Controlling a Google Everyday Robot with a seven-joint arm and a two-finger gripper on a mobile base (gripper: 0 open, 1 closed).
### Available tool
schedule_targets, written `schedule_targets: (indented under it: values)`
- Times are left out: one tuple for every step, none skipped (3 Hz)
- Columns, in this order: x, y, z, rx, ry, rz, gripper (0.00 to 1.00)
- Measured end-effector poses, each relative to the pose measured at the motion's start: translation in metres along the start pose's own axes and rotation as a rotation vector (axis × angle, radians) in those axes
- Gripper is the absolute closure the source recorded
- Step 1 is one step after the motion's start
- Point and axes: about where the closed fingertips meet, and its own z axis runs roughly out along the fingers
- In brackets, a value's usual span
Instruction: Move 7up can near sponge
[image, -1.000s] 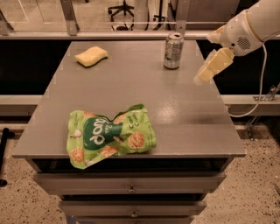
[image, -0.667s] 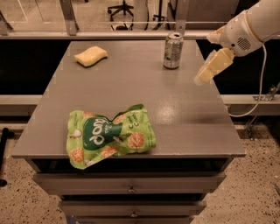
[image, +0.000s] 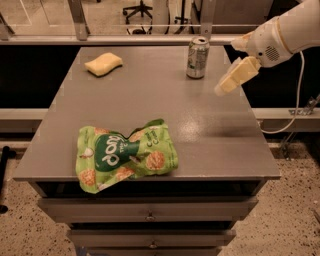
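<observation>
Where the gripper (image: 225, 86) hangs: above the table's right rear edge, at the end of a white arm that comes in from the upper right. It slopes down and to the left, clear of the surface and holding nothing.
Gripper state: whether it is open or closed cannot be told from this view.
7up can (image: 198, 57): upright near the rear edge of the table (image: 210, 130), right of centre, silver top up.
Can from gripper: just to the left and a little farther back. It is near but not touching, with a strip of bare tabletop between; the coming move turns on this.
Can's long axis: vertical, so a grasp from the side across the body looks the likely way in. The gripper's slope points roughly toward the bare tabletop in front of the can.
Sponge (image: 103, 64): flat at the left rear of the table, well apart from the can and about as far back.
Carry direction, as judged: leftward along the rear of the table.
Chip bag (image: 127, 159): crumpled at the front left, well forward of that line, so unlikely to be in the way.
Step in hand, as judged: the approach; the can is not yet grasped.
Risk: a sideways nudge could tip the can or push it toward the rear edge.
</observation>
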Motion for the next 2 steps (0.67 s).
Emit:
schedule_targets:
  values:
    - [-0.007,-0.011,0.029,-0.004,-0.088,0.044,0.00]
    - [-0.008,-0.033,0.066,0.020,-0.152,0.095,0.00]
